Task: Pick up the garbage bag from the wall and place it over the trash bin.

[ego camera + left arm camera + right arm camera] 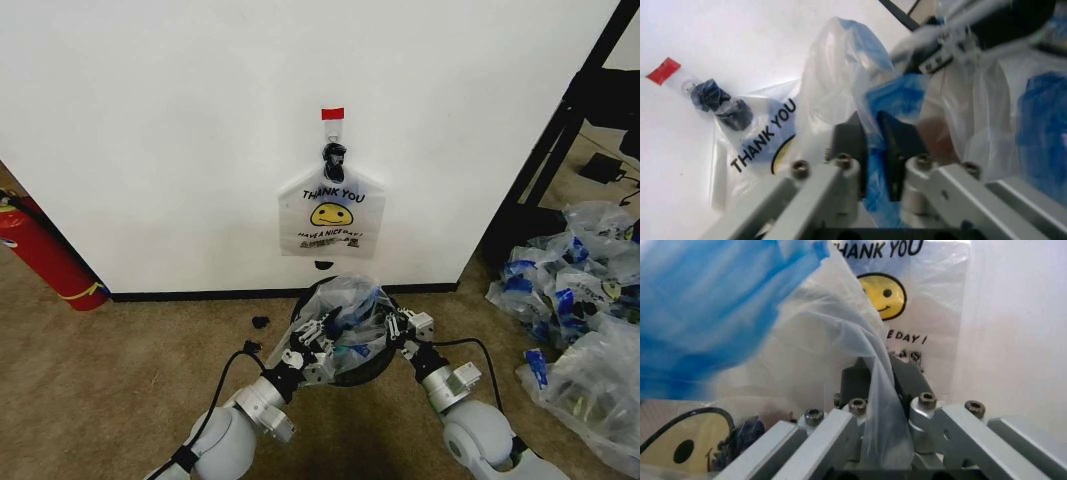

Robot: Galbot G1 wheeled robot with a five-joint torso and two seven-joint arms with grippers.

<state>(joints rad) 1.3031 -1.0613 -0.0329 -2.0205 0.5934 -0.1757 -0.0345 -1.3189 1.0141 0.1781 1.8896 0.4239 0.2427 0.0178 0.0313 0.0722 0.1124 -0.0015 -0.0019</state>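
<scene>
Head view: the garbage bag (345,312) is pinched by closed left end effector (312,345) and right end effector (400,328) over the trash bin (362,372), the wall (180,130) just beyond.

My floor is brown carpet (110,380) running up to the white wall. The trash bin (370,370) stands on it near the baseboard. Left of the bin lies a small black scrap (260,322), farther left a red fire extinguisher (45,255); right of the bin, a heap of clear bags (575,310).
</scene>
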